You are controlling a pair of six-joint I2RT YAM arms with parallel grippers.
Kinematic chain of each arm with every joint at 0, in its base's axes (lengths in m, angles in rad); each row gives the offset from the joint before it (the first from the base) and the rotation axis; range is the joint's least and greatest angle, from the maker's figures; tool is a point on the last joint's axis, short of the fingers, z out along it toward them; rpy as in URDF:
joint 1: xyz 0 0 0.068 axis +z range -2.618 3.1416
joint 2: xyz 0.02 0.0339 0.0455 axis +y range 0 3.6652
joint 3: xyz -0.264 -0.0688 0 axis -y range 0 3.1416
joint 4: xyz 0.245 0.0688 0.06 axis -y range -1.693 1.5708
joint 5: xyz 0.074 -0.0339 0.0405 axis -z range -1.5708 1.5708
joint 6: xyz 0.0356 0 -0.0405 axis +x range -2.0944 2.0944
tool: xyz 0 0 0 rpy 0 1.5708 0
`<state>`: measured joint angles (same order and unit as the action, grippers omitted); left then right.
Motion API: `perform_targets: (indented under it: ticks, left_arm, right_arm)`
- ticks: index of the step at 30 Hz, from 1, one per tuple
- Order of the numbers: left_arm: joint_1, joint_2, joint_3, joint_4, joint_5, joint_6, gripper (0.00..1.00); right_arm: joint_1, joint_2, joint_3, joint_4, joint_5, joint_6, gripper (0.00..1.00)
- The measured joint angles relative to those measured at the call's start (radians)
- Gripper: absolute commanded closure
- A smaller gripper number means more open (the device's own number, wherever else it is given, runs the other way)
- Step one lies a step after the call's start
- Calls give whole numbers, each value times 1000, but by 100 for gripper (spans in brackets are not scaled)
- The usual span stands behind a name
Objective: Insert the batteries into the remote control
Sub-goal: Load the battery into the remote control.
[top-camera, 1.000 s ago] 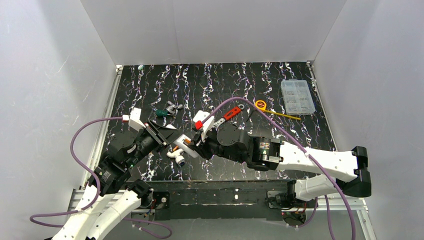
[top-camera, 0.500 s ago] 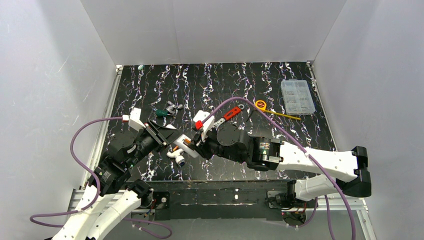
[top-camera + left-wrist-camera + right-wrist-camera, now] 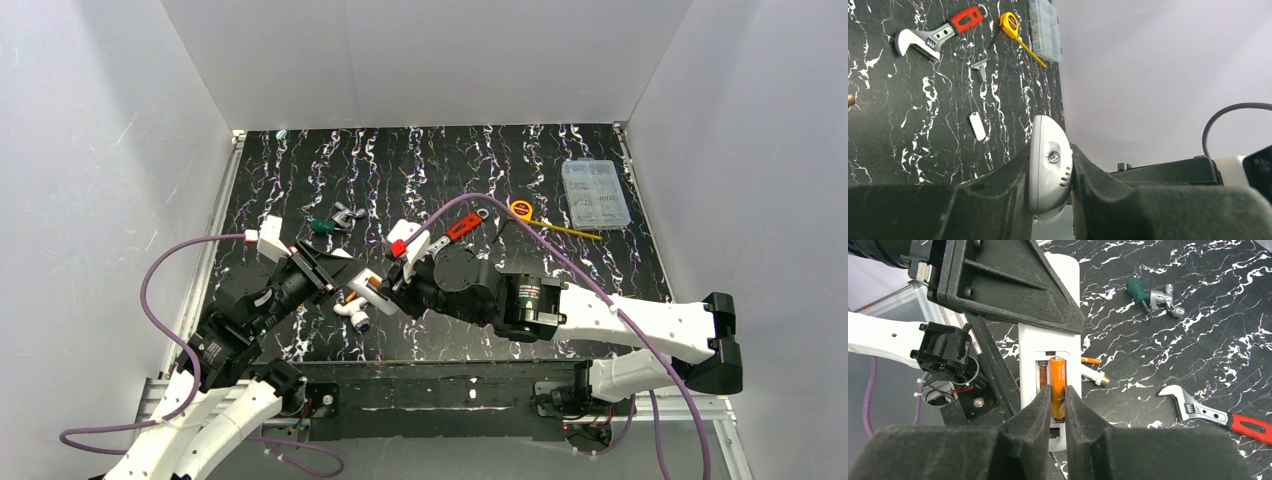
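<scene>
Changed since a second ago: hardly anything seen from above; both arms keep their pose, and only the right wrist has crept very slightly.

Top view, bench [image 3: 560, 150]: black with white veining, both arms reaching to its near middle.
Top view, remote control [image 3: 365, 288]: lifted between the two grippers, left of centre.
Top view, left gripper [image 3: 338, 274]: at the remote's left end.
Top view, right gripper [image 3: 386, 291]: meets the remote from the right; its jaws are too small to read here.
Top view, white tube tool [image 3: 352, 313]: lies on the bench just below the remote.

Left wrist view, grip: both black fingers pressed against the sides of the remote's rounded end, which stands upright between them.
Left wrist view, beyond: red-handled wrench [image 3: 940, 32], yellow tape measure [image 3: 1010, 22], clear parts box [image 3: 1045, 25], and a small white cover piece [image 3: 977, 125] lying apart on the bench.

Right wrist view, orange battery [image 3: 1058, 372]: pinched near its lower half between the right fingers, lying lengthwise in the remote's open battery recess.
Right wrist view, recess: something copper-brown sits left of the held cell; I cannot tell what it is.
Right wrist view, left finger: crosses the remote's upper part.
Right wrist view, loose battery [image 3: 1090, 360]: on the bench just right of the remote, beside the tube tool.
</scene>
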<state>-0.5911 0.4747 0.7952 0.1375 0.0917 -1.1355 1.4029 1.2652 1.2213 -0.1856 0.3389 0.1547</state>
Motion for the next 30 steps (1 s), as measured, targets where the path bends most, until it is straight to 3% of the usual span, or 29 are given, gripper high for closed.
perform_targets:
  ticks: [11, 19, 30]
  left_arm:
    - [0, 0, 0, 3, -3, 0, 100]
    - [0, 0, -2, 5, -3, -2, 100]
    - [0, 1, -16, 15, 20, -17, 100]
  right_arm:
    - [0, 0, 0, 0, 16, 19, 82]
    - [0, -1, 0, 0, 14, 25, 72]
    - [0, -19, -16, 0, 14, 19, 68]
